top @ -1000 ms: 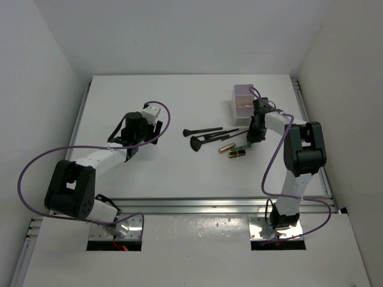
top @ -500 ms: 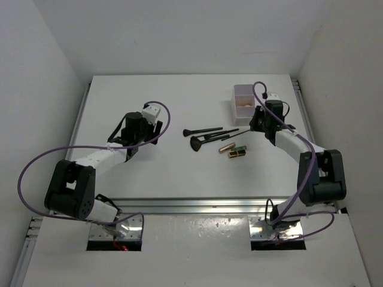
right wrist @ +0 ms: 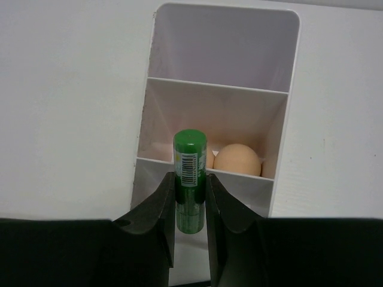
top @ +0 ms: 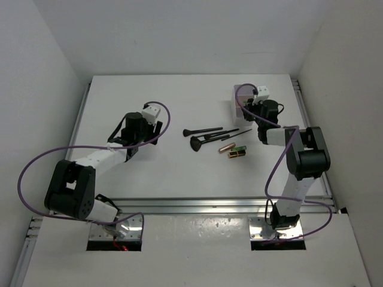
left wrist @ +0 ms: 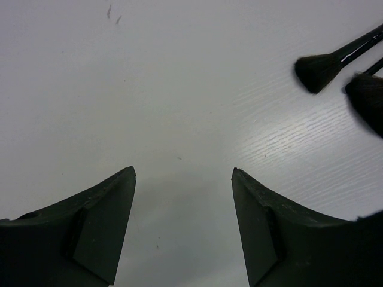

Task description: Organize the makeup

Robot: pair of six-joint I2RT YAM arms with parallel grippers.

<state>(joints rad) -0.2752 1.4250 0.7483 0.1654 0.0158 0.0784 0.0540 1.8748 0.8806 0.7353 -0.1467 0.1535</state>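
Makeup is partly sorted. One peach sponge lies in the middle compartment of the compartment box, which stands toward 1 o'clock on the table. A peach sliver beside it may be a second sponge, but the item in front hides most of it.

In transit: a green tube, pinched between the fingers of the right gripper at the box's near end, cap pointing to 12 o'clock in the wrist view.

Outstanding: the black brushes, the fan-headed brush, a gold-brown tube and further small tubes. All lie loose near the table's centre, at about 7 o'clock from the box.

Pose: the right arm is folded, its forearm reaching toward 11 o'clock, wrist at the box. The left arm extends toward 1 o'clock; the left gripper hangs low over bare table, jaws spread with nothing between them, brush heads at 2 o'clock in its own view.
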